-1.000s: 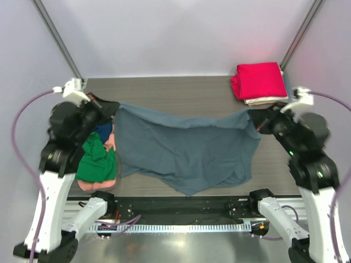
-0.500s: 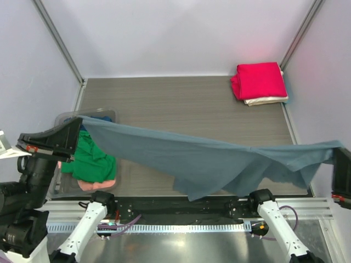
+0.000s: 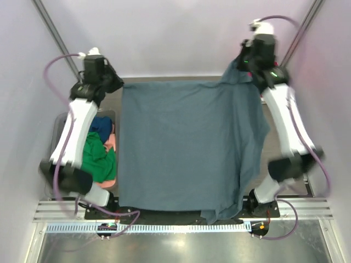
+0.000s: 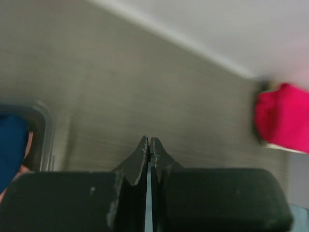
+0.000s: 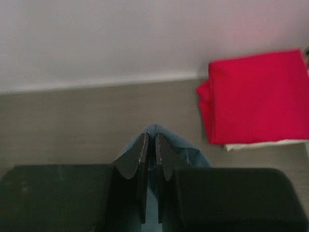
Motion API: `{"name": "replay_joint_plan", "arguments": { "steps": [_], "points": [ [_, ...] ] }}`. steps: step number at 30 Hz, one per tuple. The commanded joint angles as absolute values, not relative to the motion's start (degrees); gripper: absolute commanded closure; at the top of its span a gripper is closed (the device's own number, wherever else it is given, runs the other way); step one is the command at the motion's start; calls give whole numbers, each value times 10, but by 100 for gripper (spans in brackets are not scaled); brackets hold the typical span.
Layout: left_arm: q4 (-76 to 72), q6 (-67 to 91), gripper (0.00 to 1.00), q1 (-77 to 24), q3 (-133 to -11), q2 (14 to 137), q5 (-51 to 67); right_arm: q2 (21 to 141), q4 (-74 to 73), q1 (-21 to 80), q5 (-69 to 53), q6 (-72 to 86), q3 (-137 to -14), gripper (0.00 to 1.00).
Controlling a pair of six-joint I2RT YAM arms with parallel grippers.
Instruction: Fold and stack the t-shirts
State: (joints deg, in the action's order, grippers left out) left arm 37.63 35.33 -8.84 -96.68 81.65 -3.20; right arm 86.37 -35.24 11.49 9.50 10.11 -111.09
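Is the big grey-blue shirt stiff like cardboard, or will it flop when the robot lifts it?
Probably floppy: the grey-blue shirt drapes from its two pinched far corners, and its right side bunches into folds. It is likely light too, since pinches at just two corners seem enough to carry it.

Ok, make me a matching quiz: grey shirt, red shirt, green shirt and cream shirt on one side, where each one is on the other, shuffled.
1 grey shirt
2 red shirt
3 green shirt
4 cream shirt

A in the bin
B folded, lying on another shirt
C mostly hidden under another shirt
D spread out, gripped by left hand and right hand

Pairs: 1-D, 2-B, 3-A, 4-C.
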Motion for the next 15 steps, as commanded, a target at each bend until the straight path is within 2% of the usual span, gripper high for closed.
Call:
{"name": "replay_joint_plan", "arguments": {
  "steps": [1, 2, 3, 4, 5, 6, 7, 9, 11, 15],
  "points": [
    [384, 379, 100, -42, -976, 948, 16, 1035, -363, 113, 97, 76, -1171, 81],
    [396, 376, 99, -37, -1001, 988, 45, 1072, -382, 113, 74, 75, -1204, 40],
    [426, 372, 94, -36, -1032, 1020, 52, 1113, -402, 112, 61, 69, -1276, 27],
    [439, 368, 60, -36, -1073, 1068, 59, 1168, -426, 111, 57, 69, -1317, 23],
    [443, 361, 47, -36, -1088, 1082, 82, 1185, -464, 112, 55, 72, -1348, 21],
    [443, 359, 40, -39, -1096, 1087, 83, 1187, -470, 112, 61, 74, -1361, 20],
    [441, 352, 28, -45, -1095, 1083, 66, 1166, -462, 111, 64, 76, -1321, 20],
    [433, 344, 18, -51, -1080, 1064, 47, 1128, -431, 112, 67, 77, -1249, 20],
    [423, 342, 18, -56, -1039, 1029, 44, 1059, -369, 112, 63, 81, -1126, 19],
    [389, 337, 20, -80, -929, 966, 43, 1012, -309, 109, 35, 105, -992, 19]
  ]
}}
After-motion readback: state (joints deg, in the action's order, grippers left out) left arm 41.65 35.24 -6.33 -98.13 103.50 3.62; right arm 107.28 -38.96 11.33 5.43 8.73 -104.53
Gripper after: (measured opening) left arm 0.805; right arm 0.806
